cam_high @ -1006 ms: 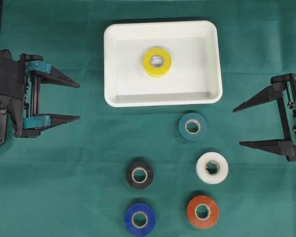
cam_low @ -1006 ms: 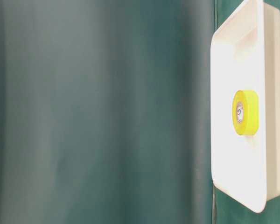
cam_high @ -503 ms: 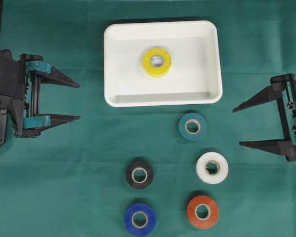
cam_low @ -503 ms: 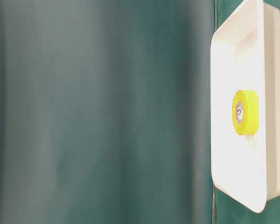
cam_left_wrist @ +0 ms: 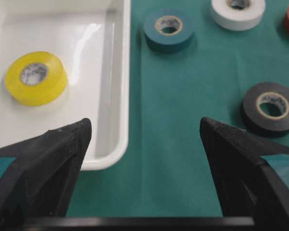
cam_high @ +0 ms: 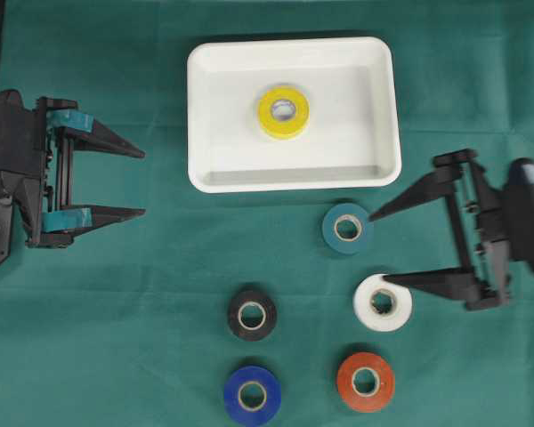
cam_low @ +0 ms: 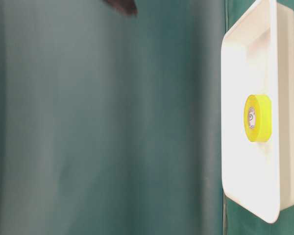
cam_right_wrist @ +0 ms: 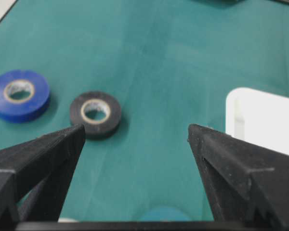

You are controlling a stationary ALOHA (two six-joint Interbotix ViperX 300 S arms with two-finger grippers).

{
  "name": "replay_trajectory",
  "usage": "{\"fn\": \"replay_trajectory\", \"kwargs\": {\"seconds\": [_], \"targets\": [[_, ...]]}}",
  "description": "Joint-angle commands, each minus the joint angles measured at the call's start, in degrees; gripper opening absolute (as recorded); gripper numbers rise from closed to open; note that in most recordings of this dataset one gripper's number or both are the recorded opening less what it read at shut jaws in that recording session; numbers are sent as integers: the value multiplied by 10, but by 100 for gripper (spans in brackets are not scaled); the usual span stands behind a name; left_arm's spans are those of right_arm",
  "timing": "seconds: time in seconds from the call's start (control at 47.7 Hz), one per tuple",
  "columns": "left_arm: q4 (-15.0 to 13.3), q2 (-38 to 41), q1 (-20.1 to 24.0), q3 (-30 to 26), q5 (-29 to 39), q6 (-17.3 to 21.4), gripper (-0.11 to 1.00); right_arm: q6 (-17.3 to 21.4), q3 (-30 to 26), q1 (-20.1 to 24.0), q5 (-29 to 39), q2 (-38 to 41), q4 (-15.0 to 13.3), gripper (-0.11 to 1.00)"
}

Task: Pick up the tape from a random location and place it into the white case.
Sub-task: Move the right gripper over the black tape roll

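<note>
Tape rolls lie scattered on the green-covered bench (cam_high: pixel 116 356) in front of the white case (cam_high: pixel 381 107), which sits toward the far edge with a yellow tape roll (cam_high: pixel 283 111) already flat inside it, near its middle. Five more rolls rest flat outside the case, holes facing up: a teal tape roll (cam_high: pixel 347 229) just off the case's near right corner, a white tape roll (cam_high: pixel 383 302) nearer the front edge, a black tape roll (cam_high: pixel 252 314) toward the middle, and a blue tape roll (cam_high: pixel 252 396) and an orange-red tape roll (cam_high: pixel 365 382) along the front edge.

The right gripper (cam_high: pixel 399 245) has its jaws spread wide and holds nothing. In the overhead view its two fingertips point toward the middle of the bench, one tip just beside the teal roll, the other overlapping the rim of the white roll; whether either touches cannot be told. Both rolls lie at the tips, not between the jaws, so this arm is clearly the nearer one to them. The left gripper (cam_high: pixel 142 182) is also wide open and empty, well apart from every loose roll, at the left edge of the bench.

Being round and lying flat, the rolls have no long axis across the bench; each one's axis stands upright. Any jaw direction would therefore span one, so the coming pick likely turns on centring over a single roll.
</note>
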Motion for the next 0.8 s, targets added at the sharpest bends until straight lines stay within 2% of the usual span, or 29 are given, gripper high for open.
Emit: {"fn": "replay_trajectory", "kwargs": {"seconds": [0.0, 0.419, 0.587, 0.775], "targets": [[-1, 3, -1, -11, -4, 0, 90, 1, -40, 1, -16, 30, 1, 92], [-1, 4, -1, -11, -5, 0, 90, 1, -203, 8, -15, 207, 1, 92], [-1, 4, -1, -11, -9, 0, 90, 2, -265, 9, 3, 254, 1, 92], [-1, 4, -1, -11, -12, 0, 90, 2, -303, 8, 35, 285, 1, 92]]}}
